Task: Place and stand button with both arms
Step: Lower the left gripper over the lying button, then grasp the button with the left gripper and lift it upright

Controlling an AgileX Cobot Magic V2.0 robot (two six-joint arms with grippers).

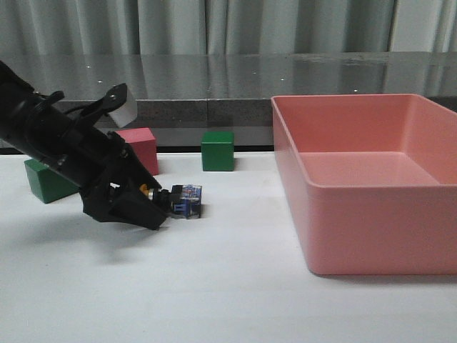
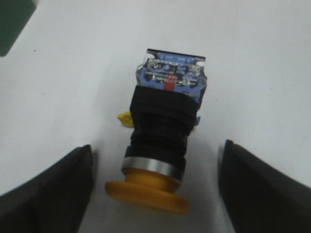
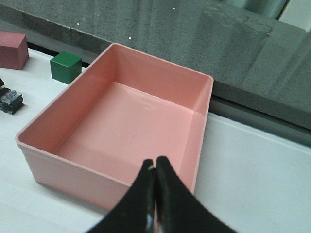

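The button [image 1: 180, 199] lies on its side on the white table, yellow cap toward my left gripper, clear-blue base pointing away to the right. In the left wrist view the button [image 2: 163, 141] lies between my two fingers [image 2: 53, 189] with gaps on both sides. My left gripper [image 1: 156, 207] is open, low at the table, around the cap end and not touching it. My right gripper [image 3: 155, 170] is shut and empty, held above the near wall of the pink bin [image 3: 73, 172]. The right arm is out of the front view.
A large pink bin [image 1: 371, 250] fills the right side. A green cube [image 1: 218, 151] and a pink cube [image 1: 140, 148] stand behind the button. Another green cube [image 1: 47, 184] sits at the left behind my left arm. A dark ledge runs along the back.
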